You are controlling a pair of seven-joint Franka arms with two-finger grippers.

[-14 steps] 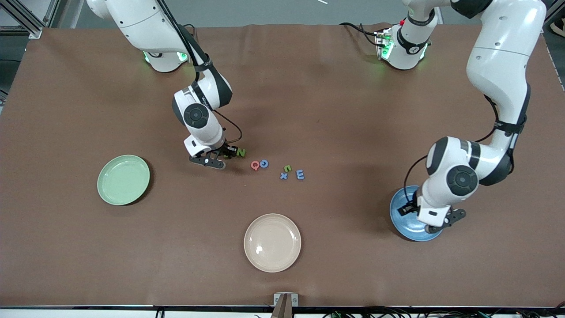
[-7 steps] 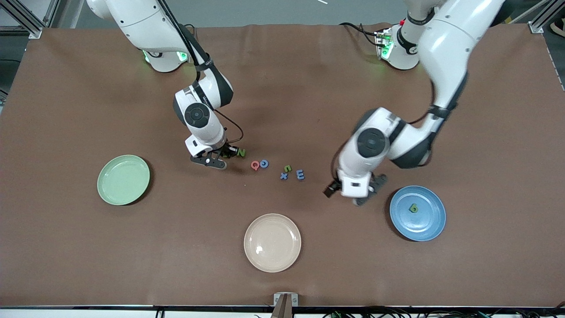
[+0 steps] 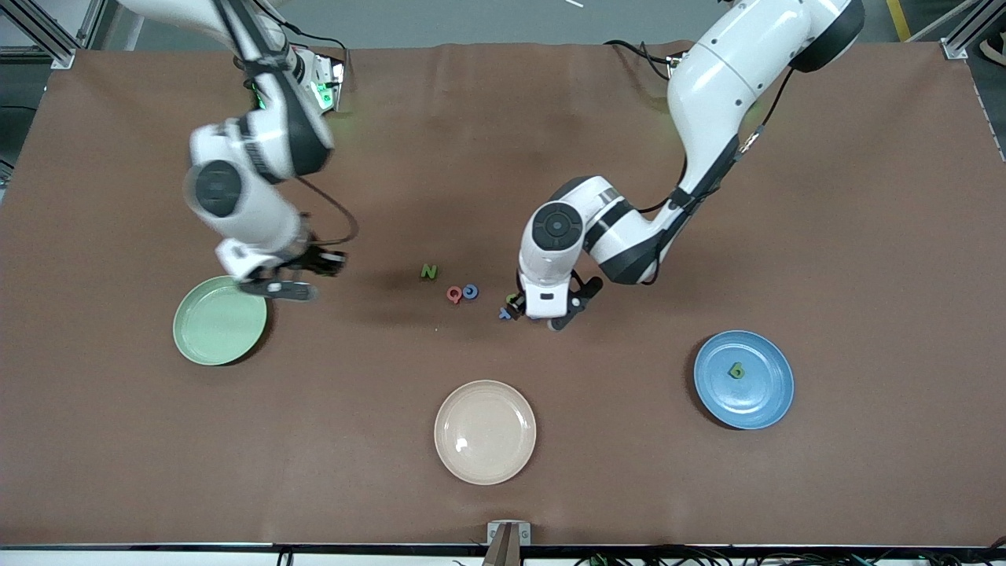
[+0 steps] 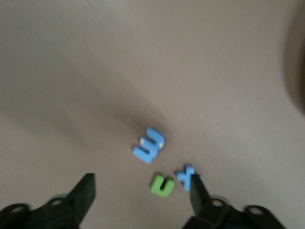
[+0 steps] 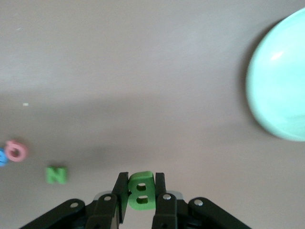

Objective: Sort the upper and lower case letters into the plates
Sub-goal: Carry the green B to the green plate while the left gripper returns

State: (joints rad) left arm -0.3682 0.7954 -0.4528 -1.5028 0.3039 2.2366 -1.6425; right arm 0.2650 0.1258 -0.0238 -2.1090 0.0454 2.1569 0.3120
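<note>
My right end effector [image 5: 141,195] pinches the green B [image 5: 141,190] in the air to the right of the mint plate, risking an early drop; left end effector [image 4: 143,200], wide over E [image 4: 148,144], could nudge u [image 4: 162,185] and x [image 4: 187,174].

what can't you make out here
- Front view: the blue E is hidden under the left gripper; only the left wrist view shows it.
- Front view: the green B is covered by the right gripper, whose jaws hold it.
- Front view: the letter on the blue plate is too small to read.
</note>
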